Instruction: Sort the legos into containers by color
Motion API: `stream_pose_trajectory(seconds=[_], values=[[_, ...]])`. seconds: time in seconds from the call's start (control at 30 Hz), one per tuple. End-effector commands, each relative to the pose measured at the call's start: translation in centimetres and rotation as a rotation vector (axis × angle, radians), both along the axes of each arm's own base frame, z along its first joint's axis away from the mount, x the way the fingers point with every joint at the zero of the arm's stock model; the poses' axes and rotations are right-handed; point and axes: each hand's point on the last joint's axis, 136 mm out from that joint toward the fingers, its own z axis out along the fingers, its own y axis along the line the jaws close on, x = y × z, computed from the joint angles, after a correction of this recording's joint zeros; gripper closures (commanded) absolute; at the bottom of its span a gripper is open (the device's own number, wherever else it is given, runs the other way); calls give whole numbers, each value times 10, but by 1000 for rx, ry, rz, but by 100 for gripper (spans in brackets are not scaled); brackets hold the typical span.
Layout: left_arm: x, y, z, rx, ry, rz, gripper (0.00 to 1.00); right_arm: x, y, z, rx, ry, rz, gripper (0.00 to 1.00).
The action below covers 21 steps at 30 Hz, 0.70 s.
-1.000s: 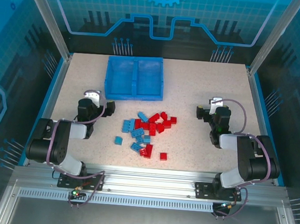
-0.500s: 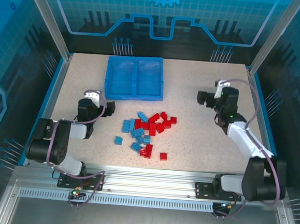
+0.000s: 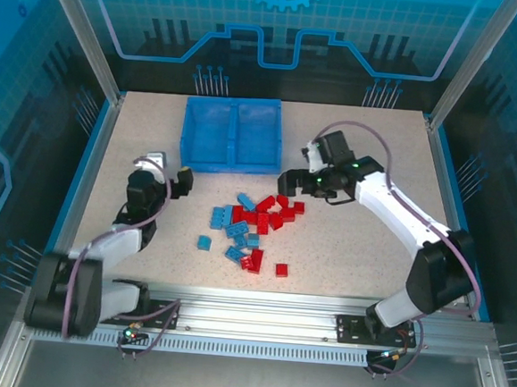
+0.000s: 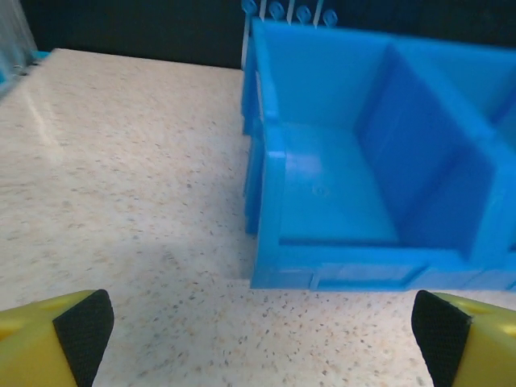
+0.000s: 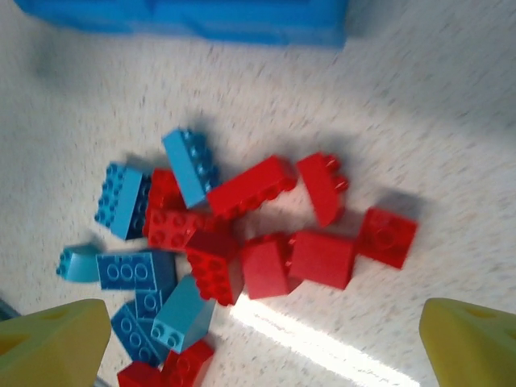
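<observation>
My right claw [image 3: 286, 181] hangs wide open, empty, over the legos [image 3: 254, 222] heaped just in front of the bin [image 3: 230, 165]. My left claw [image 3: 184, 178], also spread and empty, faces the bin's near left corner.

Overhead: high, from near edge, whole table [image 3: 343, 254]. Left wrist: close, facing bin [image 4: 339, 274]. Right wrist: above legos [image 5: 322, 258].

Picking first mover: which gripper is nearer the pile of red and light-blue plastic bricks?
Right. Right gripper hovers by the pile, far side; left gripper sits leftward, beside the blue plastic bin.
</observation>
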Motion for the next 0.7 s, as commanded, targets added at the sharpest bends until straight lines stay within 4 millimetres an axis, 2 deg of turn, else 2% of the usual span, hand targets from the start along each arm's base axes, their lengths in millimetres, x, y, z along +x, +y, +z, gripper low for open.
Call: stream_pose_trajectory(seconds=[0.0, 0.13, 0.2, 0.27, 0.43, 0.5, 0.67], values=[[-38, 12, 6, -94, 134, 143, 1, -14, 23, 5, 9, 67, 43, 0], [-77, 2, 18, -227, 198, 179, 1, -18, 46, 1, 17, 91, 78, 0], [-92, -7, 11, -297, 303, 198, 1, -19, 52, -1, 11, 101, 93, 0], [-100, -27, 5, -320, 421, 158, 1, -22, 53, -4, -2, 110, 98, 0], [-112, -74, -14, -322, 633, 105, 1, -30, 44, -10, -29, 126, 75, 0], [-118, -91, -27, -351, 724, 108, 1, -34, 38, -11, -39, 125, 59, 0], [-145, -137, -65, -286, 953, 24, 1, -40, 20, -9, -80, 96, 19, 0]])
